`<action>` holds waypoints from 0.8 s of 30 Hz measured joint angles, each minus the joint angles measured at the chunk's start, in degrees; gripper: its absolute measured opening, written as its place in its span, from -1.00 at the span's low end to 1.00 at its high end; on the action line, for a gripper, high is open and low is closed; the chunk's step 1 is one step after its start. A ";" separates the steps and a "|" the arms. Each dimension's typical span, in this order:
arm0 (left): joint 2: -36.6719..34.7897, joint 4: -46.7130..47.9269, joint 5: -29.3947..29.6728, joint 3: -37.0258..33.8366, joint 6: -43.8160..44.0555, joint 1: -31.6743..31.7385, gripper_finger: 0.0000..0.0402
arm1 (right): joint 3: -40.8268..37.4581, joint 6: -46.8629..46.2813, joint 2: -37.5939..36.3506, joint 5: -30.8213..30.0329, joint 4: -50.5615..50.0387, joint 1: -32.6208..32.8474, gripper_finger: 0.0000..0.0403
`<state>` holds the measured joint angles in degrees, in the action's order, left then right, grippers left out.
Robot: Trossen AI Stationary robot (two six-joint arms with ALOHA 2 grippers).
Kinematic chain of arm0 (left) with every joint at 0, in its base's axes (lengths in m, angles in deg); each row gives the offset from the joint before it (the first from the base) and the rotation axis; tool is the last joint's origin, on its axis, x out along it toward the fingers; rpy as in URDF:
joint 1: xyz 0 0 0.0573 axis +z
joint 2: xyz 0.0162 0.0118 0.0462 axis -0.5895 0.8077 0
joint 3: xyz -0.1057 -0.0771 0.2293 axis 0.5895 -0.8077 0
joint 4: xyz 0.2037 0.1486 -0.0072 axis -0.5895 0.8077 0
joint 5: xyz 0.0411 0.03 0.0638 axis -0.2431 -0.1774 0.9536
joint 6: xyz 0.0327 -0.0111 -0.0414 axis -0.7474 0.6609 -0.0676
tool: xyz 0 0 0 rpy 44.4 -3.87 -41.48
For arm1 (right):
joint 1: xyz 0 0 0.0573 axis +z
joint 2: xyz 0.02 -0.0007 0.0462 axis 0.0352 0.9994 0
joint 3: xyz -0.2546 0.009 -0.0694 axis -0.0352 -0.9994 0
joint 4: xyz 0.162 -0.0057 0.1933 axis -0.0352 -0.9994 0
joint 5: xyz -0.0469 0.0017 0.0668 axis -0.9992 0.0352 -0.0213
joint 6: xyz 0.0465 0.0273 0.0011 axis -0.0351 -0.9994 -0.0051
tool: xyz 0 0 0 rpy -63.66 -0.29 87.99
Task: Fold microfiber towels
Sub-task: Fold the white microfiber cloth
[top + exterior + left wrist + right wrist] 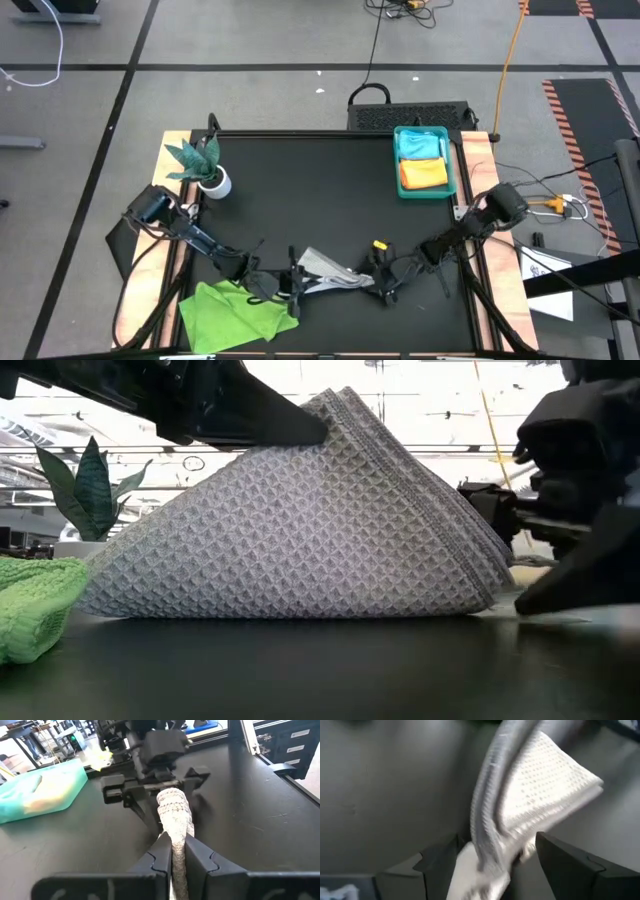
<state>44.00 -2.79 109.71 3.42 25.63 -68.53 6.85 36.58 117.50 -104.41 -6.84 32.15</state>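
The tray holds a pale blue towel and an orange towel; near the front edge, the left gripper pinches the grey towel, while the right gripper gapes wide around its other end.

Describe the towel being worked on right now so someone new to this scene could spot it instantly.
Start at the black table and go to its near edge, midway between the two arms. There the white-grey towel is pinched by the left gripper, with the right gripper open at its other end. Unlike the lime green towel beside it, it is pale, waffle-textured and lifted into a peak.
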 joint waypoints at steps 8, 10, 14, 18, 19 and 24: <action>0.00 0.00 0.02 0.00 0.26 0.00 -0.95 | 5.89 4.78 4.63 -2.13 0.07 -0.08 0.09; 0.01 0.00 0.02 0.00 0.38 -0.19 -0.95 | 5.90 3.25 4.16 -4.53 -0.90 0.24 -0.13; -0.01 -0.26 0.15 0.00 0.46 -0.79 -0.89 | 5.88 -0.56 3.21 -8.70 -1.77 1.80 -0.64; -1.48 -0.50 0.13 -0.02 1.07 -2.16 -0.81 | 5.95 -3.61 -0.19 -9.35 -1.94 4.16 -0.94; -2.13 -0.87 0.12 -0.02 1.66 -2.75 -0.81 | 5.95 -5.68 -1.88 -9.34 -1.92 4.70 -0.93; -7.40 -0.41 0.77 0.02 2.47 -6.25 -0.86 | 6.38 -16.39 -13.61 -9.27 -7.24 6.48 -0.95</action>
<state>36.60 -3.20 110.48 3.44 28.10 -74.78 13.22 20.19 103.89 -113.68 -14.07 38.63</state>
